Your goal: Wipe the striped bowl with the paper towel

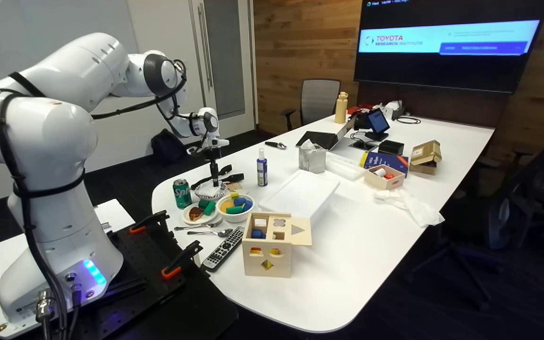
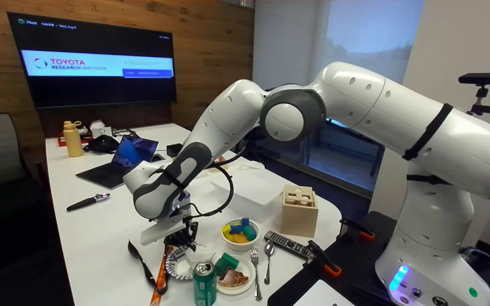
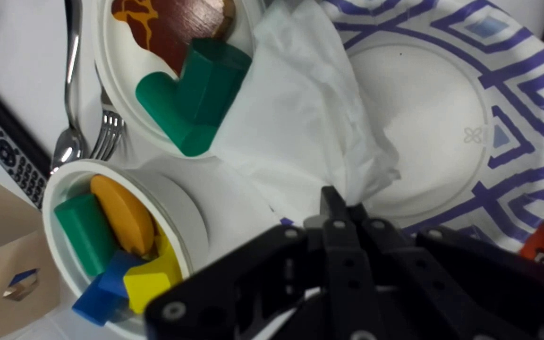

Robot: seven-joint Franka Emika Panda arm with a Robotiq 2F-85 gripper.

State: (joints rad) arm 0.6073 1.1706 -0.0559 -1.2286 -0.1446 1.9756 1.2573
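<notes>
The striped bowl (image 3: pixel 531 137), white with purple-blue stripes, sits on the table and fills the right of the wrist view. It also shows in both exterior views (image 1: pixel 198 192) (image 2: pixel 172 265). The white paper towel (image 3: pixel 295 123) hangs over the bowl's left part and rim in the wrist view. It shows in both exterior views (image 1: pixel 209 192) (image 2: pixel 201 256). My gripper (image 3: pixel 346 204) is shut on a bunched part of the paper towel, just above the bowl's inside. The gripper points down at the bowl in the exterior views (image 1: pixel 216 183) (image 2: pixel 192 247). The towel hides part of the bowl.
Beside the bowl are a Sprite can (image 2: pixel 205 282), a plate (image 2: pixel 245 287) with green blocks, and a white bowl (image 2: pixel 228 242) of blocks. A fork (image 2: pixel 255 272), a spoon (image 2: pixel 268 263), a remote (image 1: pixel 225 248), a wooden shape box (image 1: pixel 267 264) and a spray bottle (image 1: pixel 262 170) stand near.
</notes>
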